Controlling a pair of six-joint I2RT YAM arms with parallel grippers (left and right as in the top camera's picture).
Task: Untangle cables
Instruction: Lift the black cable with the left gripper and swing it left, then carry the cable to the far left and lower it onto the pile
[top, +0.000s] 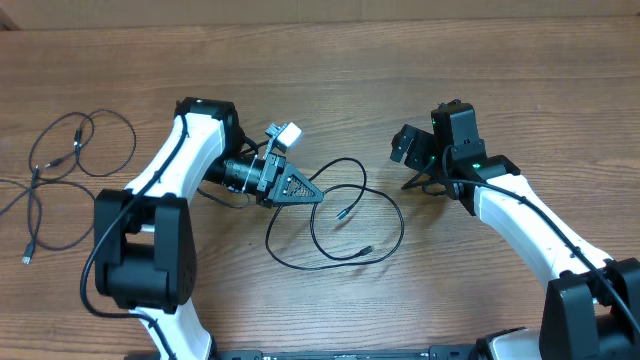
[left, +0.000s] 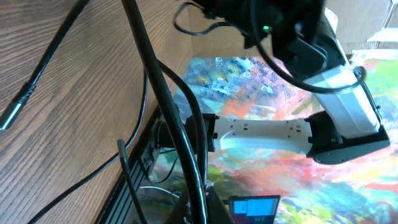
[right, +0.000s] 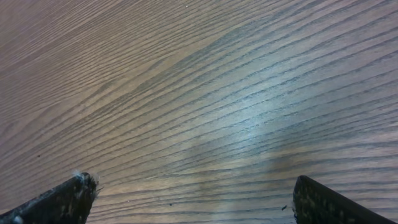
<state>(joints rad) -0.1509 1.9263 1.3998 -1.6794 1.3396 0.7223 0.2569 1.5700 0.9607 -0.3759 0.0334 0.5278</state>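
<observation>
- left cables (top: 80, 140): thin black cords in loose overlapping loops at the far-left edge of the table (top: 330, 60), small plug ends showing; well apart from both grippers.
- left gripper (top: 300, 190): left of centre, rolled on its side, pointing right. fingers drawn together to 1 point, closed on the centre cable; in the left wrist view the strands run straight into the bottom of the frame.
- centre cable (top: 344, 213): 1 thin black cord, open loops hanging in the air from the left gripper, 2 plug ends inside the loops; lifted strand (left: 163, 99) close to the wrist camera.
- right gripper (top: 420, 180): right of centre, near the cable but not touching it. fingertips (right: 68, 199) spread wide, holding nothing, bare wood between them.
</observation>
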